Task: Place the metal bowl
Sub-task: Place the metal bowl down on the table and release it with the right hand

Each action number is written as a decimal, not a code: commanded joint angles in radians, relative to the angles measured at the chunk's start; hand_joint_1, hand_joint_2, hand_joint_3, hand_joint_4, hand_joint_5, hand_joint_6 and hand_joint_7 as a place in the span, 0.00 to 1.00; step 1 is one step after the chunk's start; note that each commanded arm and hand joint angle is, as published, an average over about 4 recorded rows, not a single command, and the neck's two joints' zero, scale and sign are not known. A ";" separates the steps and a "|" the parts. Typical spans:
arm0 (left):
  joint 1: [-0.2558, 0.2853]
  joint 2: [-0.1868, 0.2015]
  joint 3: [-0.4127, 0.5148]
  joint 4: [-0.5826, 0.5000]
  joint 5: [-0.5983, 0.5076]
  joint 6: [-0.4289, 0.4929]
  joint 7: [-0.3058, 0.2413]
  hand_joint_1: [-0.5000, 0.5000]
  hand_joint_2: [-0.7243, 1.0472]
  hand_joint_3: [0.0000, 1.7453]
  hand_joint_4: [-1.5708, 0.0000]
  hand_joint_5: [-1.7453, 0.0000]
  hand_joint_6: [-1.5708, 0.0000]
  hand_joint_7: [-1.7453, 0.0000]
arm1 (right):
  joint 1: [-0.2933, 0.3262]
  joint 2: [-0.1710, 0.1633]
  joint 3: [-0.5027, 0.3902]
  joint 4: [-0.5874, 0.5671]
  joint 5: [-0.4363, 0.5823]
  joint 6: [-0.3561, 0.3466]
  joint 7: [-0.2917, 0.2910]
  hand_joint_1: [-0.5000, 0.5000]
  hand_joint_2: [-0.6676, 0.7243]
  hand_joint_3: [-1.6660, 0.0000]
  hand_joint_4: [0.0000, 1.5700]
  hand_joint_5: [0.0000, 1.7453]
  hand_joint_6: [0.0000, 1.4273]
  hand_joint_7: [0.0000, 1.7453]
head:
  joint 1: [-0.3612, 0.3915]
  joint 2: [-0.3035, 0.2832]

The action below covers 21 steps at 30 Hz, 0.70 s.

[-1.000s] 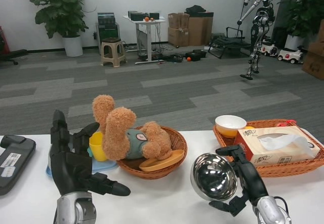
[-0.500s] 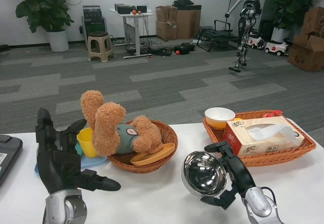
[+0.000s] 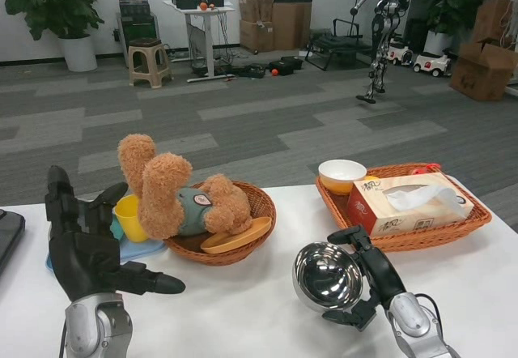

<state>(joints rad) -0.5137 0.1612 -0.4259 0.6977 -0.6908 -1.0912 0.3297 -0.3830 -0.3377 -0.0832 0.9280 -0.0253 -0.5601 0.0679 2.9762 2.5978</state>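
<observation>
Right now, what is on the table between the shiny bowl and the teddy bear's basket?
Nothing: in the head view, only bare white table separates the metal bowl, held by the right hand, from the round basket.

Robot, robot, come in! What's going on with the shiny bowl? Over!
Right hand grips metal bowl, tilted, above the table. Left hand open, waiting. Teddy basket and tissue basket flank the spot. Over.

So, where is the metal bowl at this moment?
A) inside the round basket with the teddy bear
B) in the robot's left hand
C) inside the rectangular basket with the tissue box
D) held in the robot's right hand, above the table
D: the right hand grips the metal bowl by its rim, tilted on its side, in front of both baskets.
</observation>
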 commanded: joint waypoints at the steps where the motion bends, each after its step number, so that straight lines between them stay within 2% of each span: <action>1: -0.016 -0.002 0.006 0.006 -0.008 -0.009 -0.003 0.02 0.00 0.00 0.29 0.29 0.98 0.96 | -0.005 -0.011 -0.016 0.054 -0.005 0.002 -0.003 0.25 0.14 0.10 0.84 0.61 0.08 0.90 | 0.005 -0.005; 7: -0.016 0.001 0.006 0.006 -0.009 -0.007 -0.003 0.02 0.00 0.00 0.29 0.29 1.00 0.96 | -0.007 -0.011 -0.036 0.117 -0.037 0.002 -0.009 0.25 0.14 0.10 0.85 0.61 0.08 0.92 | 0.016 -0.007; 15: -0.017 0.003 0.006 0.008 -0.010 -0.006 -0.003 0.02 0.00 0.00 0.29 0.29 1.00 0.96 | -0.005 -0.012 -0.067 0.142 -0.118 0.002 -0.029 0.25 0.14 0.10 0.85 0.61 0.08 0.92 | 0.011 -0.007; 21: -0.016 0.003 0.006 0.007 -0.010 -0.006 -0.003 0.02 0.00 0.00 0.29 0.29 0.98 0.96 | -0.004 -0.012 -0.079 0.160 -0.136 0.002 -0.035 0.25 0.14 0.10 0.84 0.61 0.06 0.92 | 0.012 -0.005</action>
<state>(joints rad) -0.5162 0.1607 -0.4248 0.7011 -0.6954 -1.0911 0.3293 -0.3896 -0.3403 -0.1548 1.0684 -0.1509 -0.5613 0.0381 2.9882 2.5925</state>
